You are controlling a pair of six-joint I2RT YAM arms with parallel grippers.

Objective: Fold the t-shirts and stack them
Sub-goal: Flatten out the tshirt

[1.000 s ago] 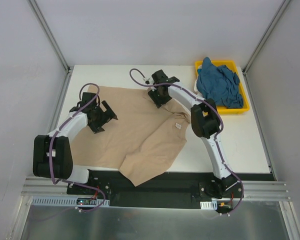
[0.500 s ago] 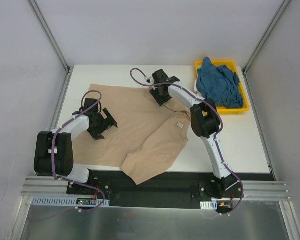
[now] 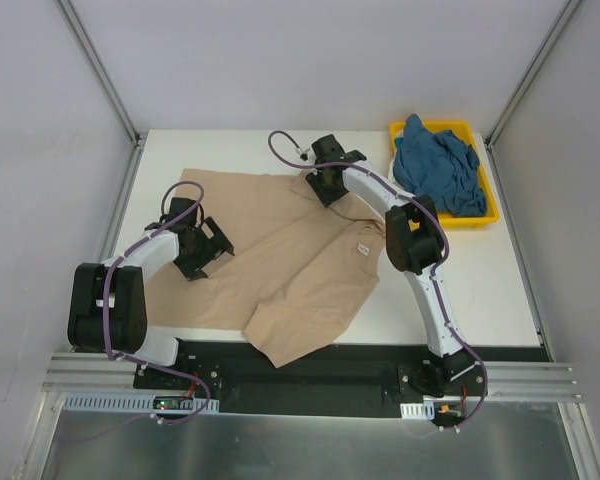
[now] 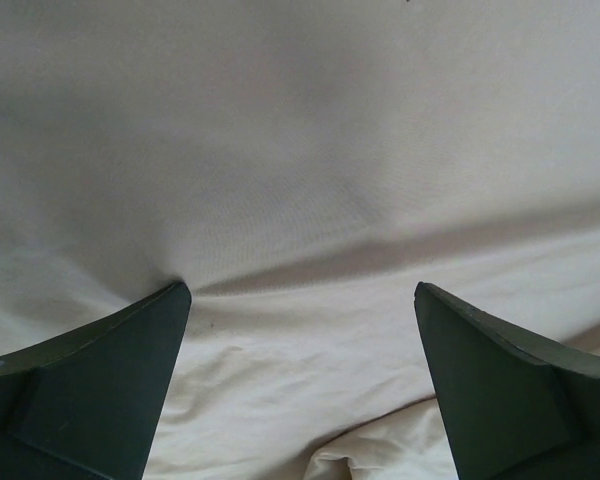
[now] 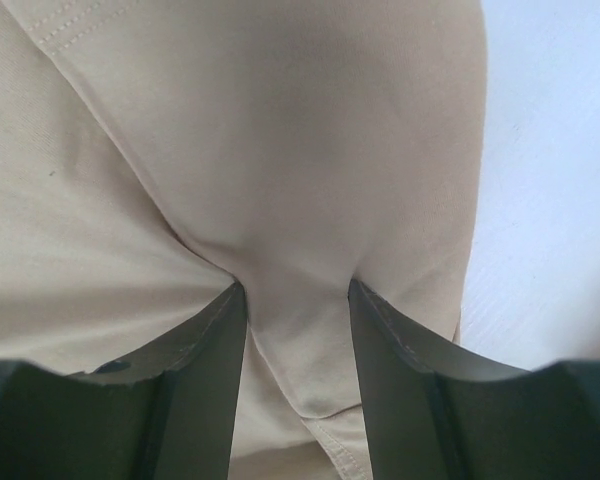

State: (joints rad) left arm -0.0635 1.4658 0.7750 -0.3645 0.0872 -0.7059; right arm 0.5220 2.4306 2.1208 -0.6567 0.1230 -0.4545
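Left tool [image 3: 206,243] was wide apart, tips down on the left part of the tan t-shirt [image 3: 280,265], nothing between them but flat cloth. Right tool [image 3: 328,185] sat at the shirt's far edge, partly closed and resting on a raised fold of that tan fabric; creases ran out from both fingertips [image 5: 220,330] in the wrist view. The shirt lay spread and rumpled across the table [image 3: 480,285], white neck label [image 3: 360,250] up, its near corner hanging over the front edge. The teal t-shirt [image 3: 438,170] was bunched in the yellow tray [image 3: 483,216] at the far right corner, well apart from both tools.
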